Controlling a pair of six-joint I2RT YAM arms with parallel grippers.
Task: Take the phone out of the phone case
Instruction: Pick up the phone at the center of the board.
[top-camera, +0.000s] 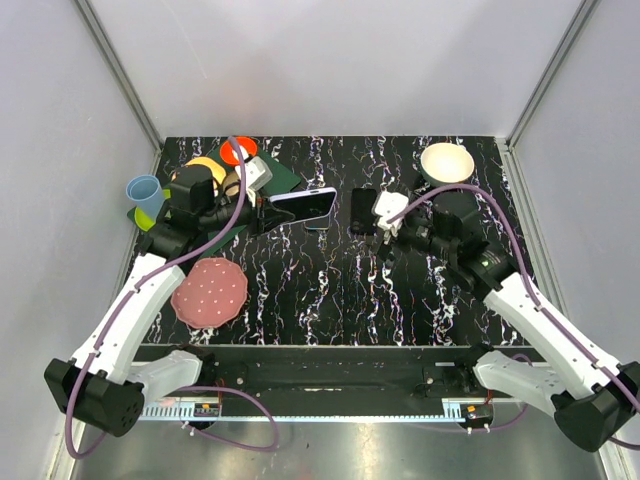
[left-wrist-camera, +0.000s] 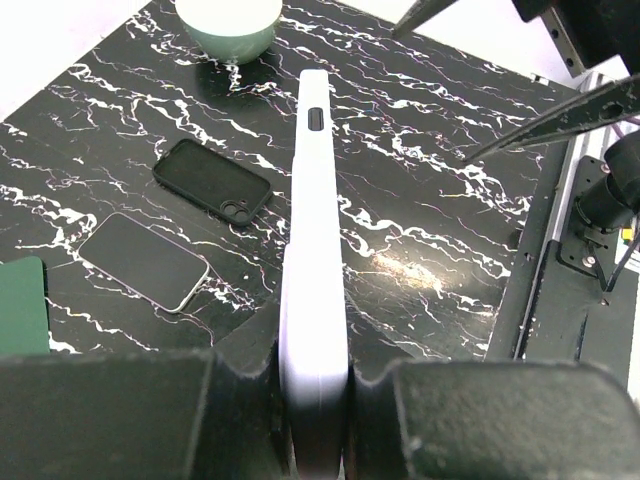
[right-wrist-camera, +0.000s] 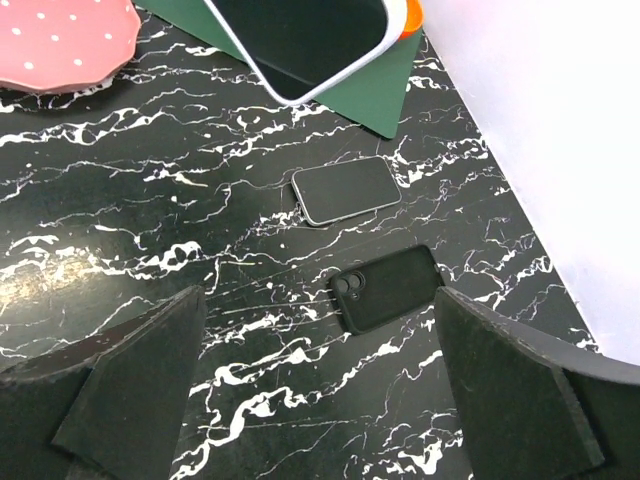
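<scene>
Phone case (left-wrist-camera: 315, 200), pale in color, is squeezed on its edge by the clenched jaws of the left gripper (left-wrist-camera: 315, 375) and is held up above the table (top-camera: 330, 290). A dark phone screen (right-wrist-camera: 300, 40) is seen inside its rim. The right gripper (right-wrist-camera: 320, 300) is spread wide, and nothing is held by it. Below it, a black case (right-wrist-camera: 390, 288) and a second phone (right-wrist-camera: 347, 190) are laid flat, near each other but apart. A pink plate (top-camera: 209, 291) is seen too.
</scene>
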